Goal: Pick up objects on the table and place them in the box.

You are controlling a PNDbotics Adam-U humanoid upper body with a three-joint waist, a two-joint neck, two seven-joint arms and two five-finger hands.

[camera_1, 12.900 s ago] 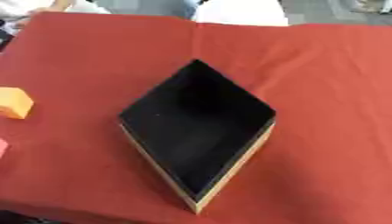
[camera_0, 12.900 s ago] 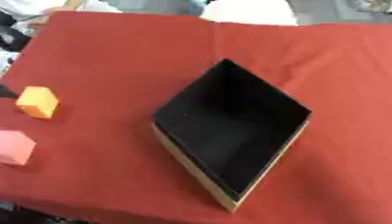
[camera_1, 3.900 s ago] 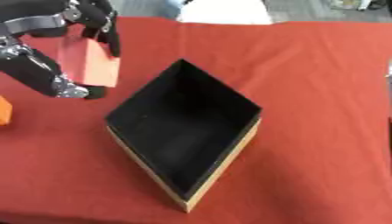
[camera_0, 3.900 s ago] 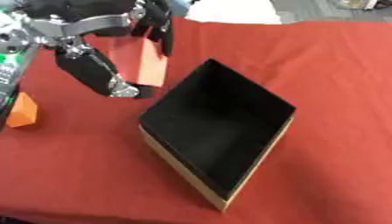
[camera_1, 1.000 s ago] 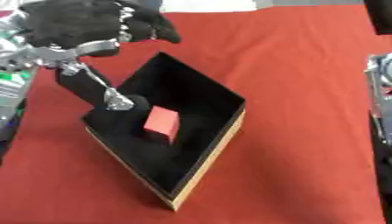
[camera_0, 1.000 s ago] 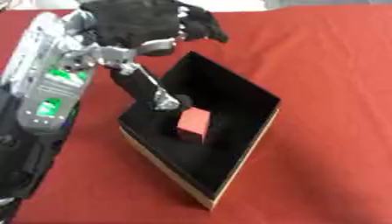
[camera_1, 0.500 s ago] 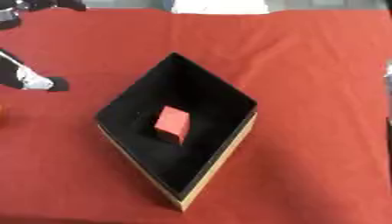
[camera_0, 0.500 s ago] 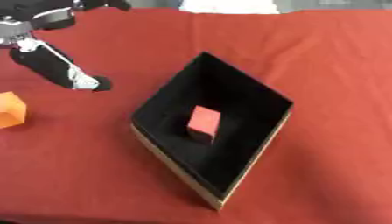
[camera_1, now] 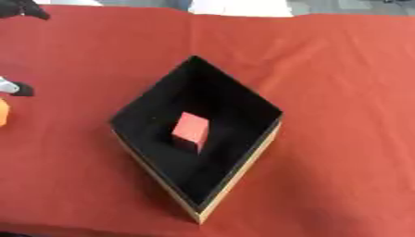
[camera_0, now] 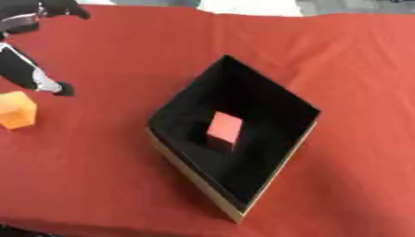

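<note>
We see a table draped in a red cloth [camera_0: 113, 185] that fills nearly the whole scene. On it, near the middle, sits the box [camera_0: 194, 173], turned corner-on so that it reads as a diamond; its inside is black and its outer walls are tan. A pink block [camera_0: 224, 130] lies on the box floor, about at its centre, flat on one face and clear of all four walls.

At the left edge of the left eye view we find the left hand [camera_0: 36, 76], black with silver parts, above the cloth and well apart from the box. Only part of it shows: a dark fingertip at the top corner and a thin digit ending in a black tip lower down. The fingers look spread with nothing between them, so we read the hand as open and holding nothing.

Just below that digit an orange cube [camera_0: 16, 110] rests on the cloth near the left edge, not touching the hand. In the right eye view only a sliver of it shows.

We see no right hand in either view.
</note>
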